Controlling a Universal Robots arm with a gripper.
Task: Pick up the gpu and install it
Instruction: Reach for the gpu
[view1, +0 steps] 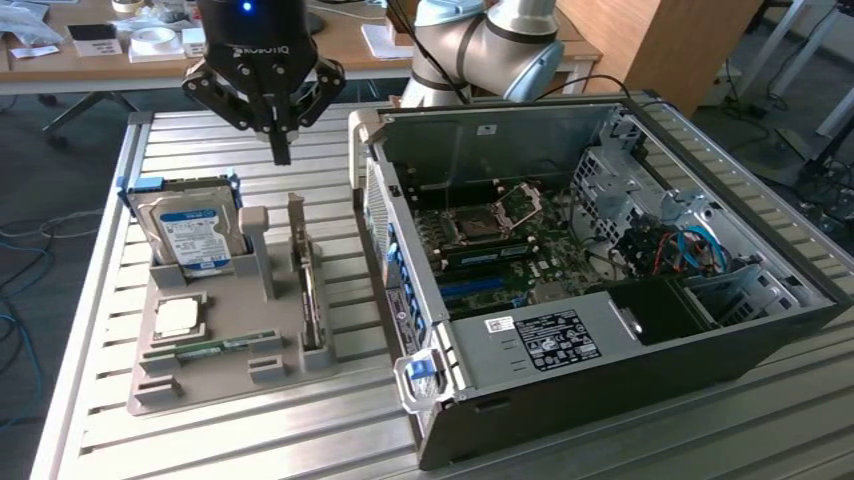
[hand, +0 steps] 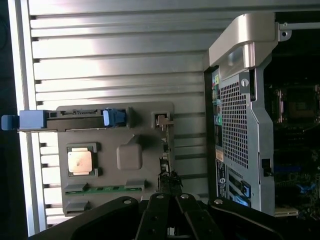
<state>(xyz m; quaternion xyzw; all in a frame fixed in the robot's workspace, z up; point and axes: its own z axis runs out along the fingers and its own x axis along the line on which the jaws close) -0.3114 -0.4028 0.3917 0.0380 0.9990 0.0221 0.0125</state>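
The gpu (view1: 308, 285) stands on its edge in a slot of the grey holder tray (view1: 214, 385), a thin card running front to back. From above it is a narrow dark strip (hand: 168, 160) at the tray's side nearest the computer case. My gripper (view1: 280, 150) hangs high above the gpu, clear of it. Its fingers are shut together with nothing between them. In the wrist view the gripper (hand: 169, 210) sits in line with the gpu's edge.
The open computer case (view1: 601, 260) lies beside the tray on the exterior view's right, its motherboard (view1: 494, 250) exposed. The tray (hand: 130, 155) also holds a hard drive (view1: 198, 235) with a blue label, a CPU (view1: 178, 318) and a RAM stick (view1: 220, 348).
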